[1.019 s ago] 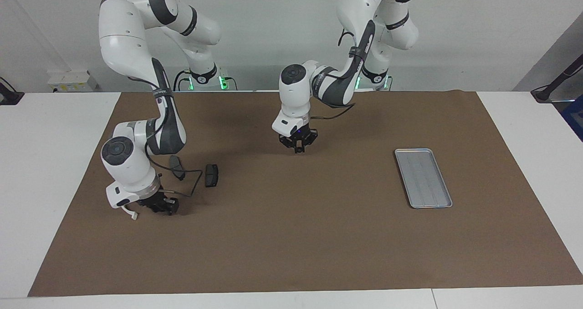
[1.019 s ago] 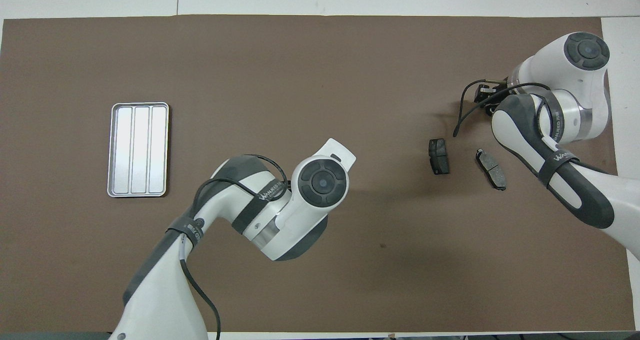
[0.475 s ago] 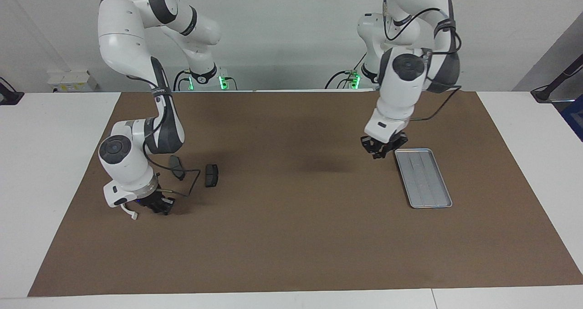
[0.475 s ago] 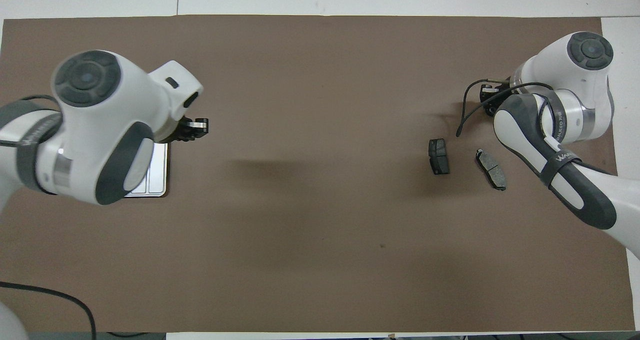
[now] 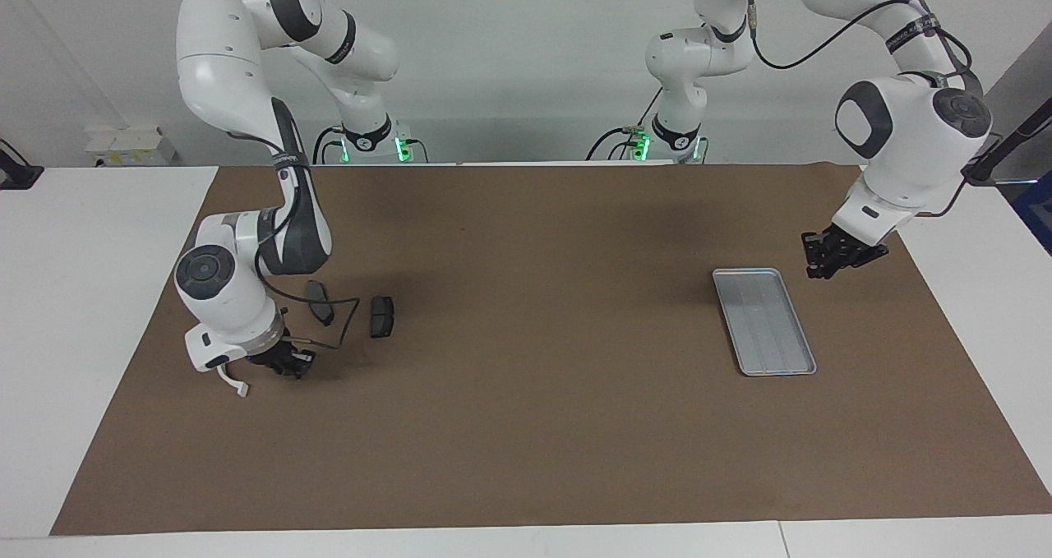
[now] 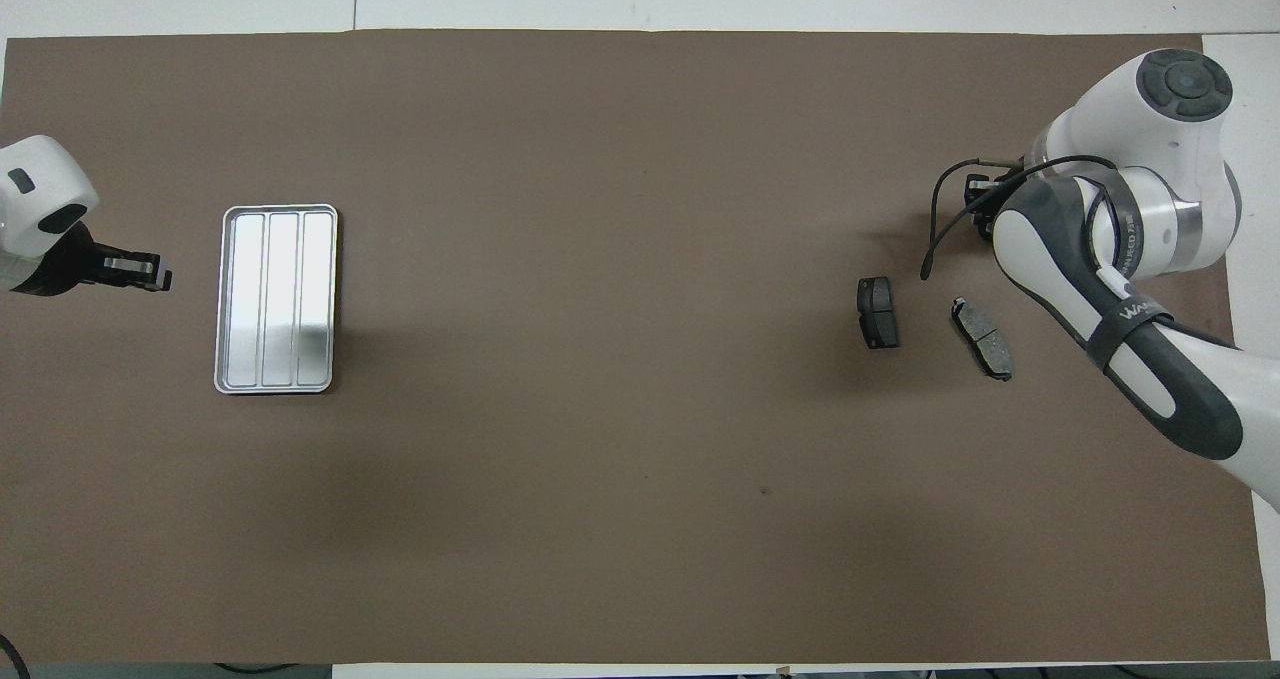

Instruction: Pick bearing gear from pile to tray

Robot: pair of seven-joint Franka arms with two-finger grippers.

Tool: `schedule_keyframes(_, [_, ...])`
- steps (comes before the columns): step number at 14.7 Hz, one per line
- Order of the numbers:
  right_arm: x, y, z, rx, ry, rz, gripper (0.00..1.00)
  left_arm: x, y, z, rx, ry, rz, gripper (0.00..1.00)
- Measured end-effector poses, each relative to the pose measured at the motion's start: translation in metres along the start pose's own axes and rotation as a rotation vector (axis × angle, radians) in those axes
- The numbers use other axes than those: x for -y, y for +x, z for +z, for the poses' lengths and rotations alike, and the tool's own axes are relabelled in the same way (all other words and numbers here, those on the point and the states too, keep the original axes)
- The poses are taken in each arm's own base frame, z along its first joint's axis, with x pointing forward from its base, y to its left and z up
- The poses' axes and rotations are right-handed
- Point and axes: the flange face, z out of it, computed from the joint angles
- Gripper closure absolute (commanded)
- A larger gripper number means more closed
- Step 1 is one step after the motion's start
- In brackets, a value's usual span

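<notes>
A flat rectangular silver tray (image 5: pixel 764 320) with rounded corners, raised rim and lengthwise ridges is laid toward the left arm's end of the table, while two dark grey pad-shaped plates (image 5: pixel 381 316) are seen lying apart toward the right arm's end.

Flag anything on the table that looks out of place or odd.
Nothing looks spilled or broken. The tray lies flat and bare. Two dark pad-shaped plates lie apart on the brown mat, one skewed. The left gripper hangs over bare mat beside the tray; the right gripper is low by the plates.
</notes>
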Motion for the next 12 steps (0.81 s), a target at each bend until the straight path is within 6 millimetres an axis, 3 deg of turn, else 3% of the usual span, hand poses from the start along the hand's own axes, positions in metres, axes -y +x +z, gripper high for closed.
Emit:
schedule_keyframes(2, [-0.001,-0.003,-0.016,0.008,-0.014,-0.007,1.0,0.001,-0.011,0.031,-0.029,0.008,0.005,1.0])
schedule_keyframes(4, [0.0,-0.008,-0.037,0.018,-0.031,-0.011,1.0,-0.012,-0.018,0.058,-0.045,0.011,0.02,1.0])
schedule_keyframes(6, [0.004,-0.015,-0.062,0.031,-0.047,-0.026,1.0,-0.025,-0.021,0.072,-0.056,0.011,0.025,1.0])
schedule_keyframes(10, [0.019,-0.038,-0.134,0.042,-0.077,-0.07,1.0,-0.058,-0.022,0.093,-0.076,0.01,0.016,1.0])
schedule_keyframes(12, [0.036,-0.056,-0.176,0.035,-0.09,-0.098,1.0,-0.066,-0.025,0.1,-0.073,0.008,0.015,1.0])
